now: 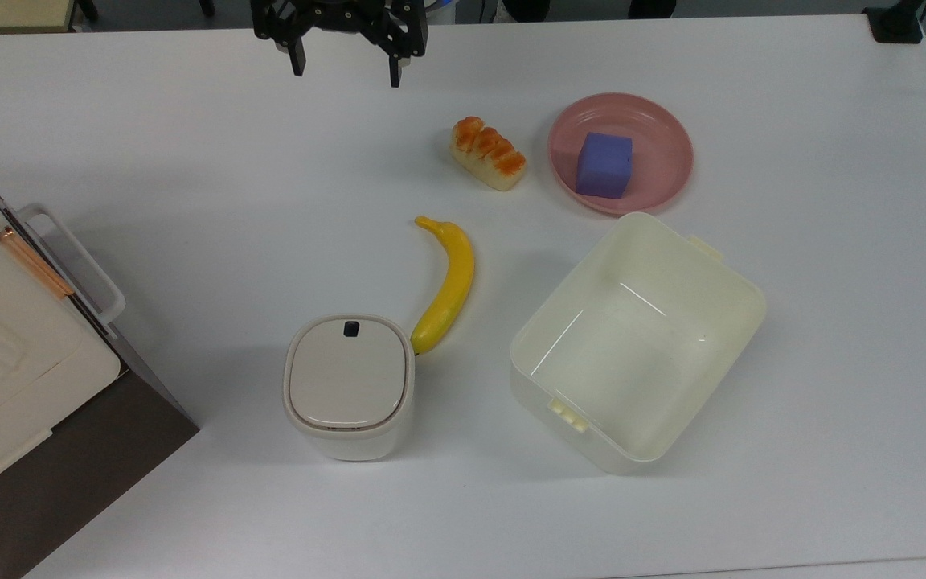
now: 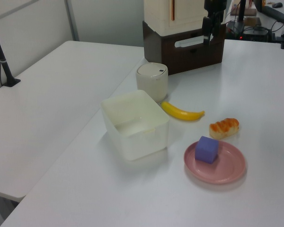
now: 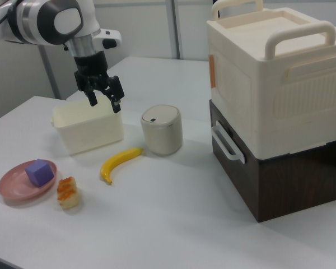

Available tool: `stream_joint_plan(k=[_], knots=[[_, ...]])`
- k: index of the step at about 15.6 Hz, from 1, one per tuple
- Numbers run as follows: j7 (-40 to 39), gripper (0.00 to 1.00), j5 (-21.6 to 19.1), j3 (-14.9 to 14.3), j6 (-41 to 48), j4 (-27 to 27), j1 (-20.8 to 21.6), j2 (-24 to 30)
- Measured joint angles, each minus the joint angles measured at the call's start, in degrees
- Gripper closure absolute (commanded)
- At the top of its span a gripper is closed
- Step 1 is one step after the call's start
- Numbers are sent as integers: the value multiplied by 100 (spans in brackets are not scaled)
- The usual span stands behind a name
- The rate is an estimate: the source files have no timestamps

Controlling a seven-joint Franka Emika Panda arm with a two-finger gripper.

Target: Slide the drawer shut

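The drawer's dark brown front panel (image 3: 235, 168) with its white loop handle (image 3: 228, 143) sits flush in the brown cabinet under a cream case. No light-wood sides or inner floor show. The handle (image 1: 69, 259) is at the top view's left edge, and the same handle (image 2: 191, 41) is at the back in the left view. My gripper (image 1: 344, 74) hangs open and empty above the table at the top view's upper edge, far from the handle. In the right view the gripper (image 3: 105, 103) hovers in front of the cream tub.
On the table are a small white lidded bin (image 1: 348, 386), a banana (image 1: 447, 289), a cream plastic tub (image 1: 636, 338), a bread piece (image 1: 488, 153) and a pink plate (image 1: 656, 129) holding a purple cube (image 1: 604, 165). A cream case (image 3: 274, 73) tops the cabinet.
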State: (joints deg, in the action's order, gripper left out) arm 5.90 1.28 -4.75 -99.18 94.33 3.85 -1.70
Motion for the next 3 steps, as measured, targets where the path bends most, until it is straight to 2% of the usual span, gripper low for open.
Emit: stream_joint_plan(k=[3], knots=[[0, 0, 0, 95, 0, 0, -96, 0]])
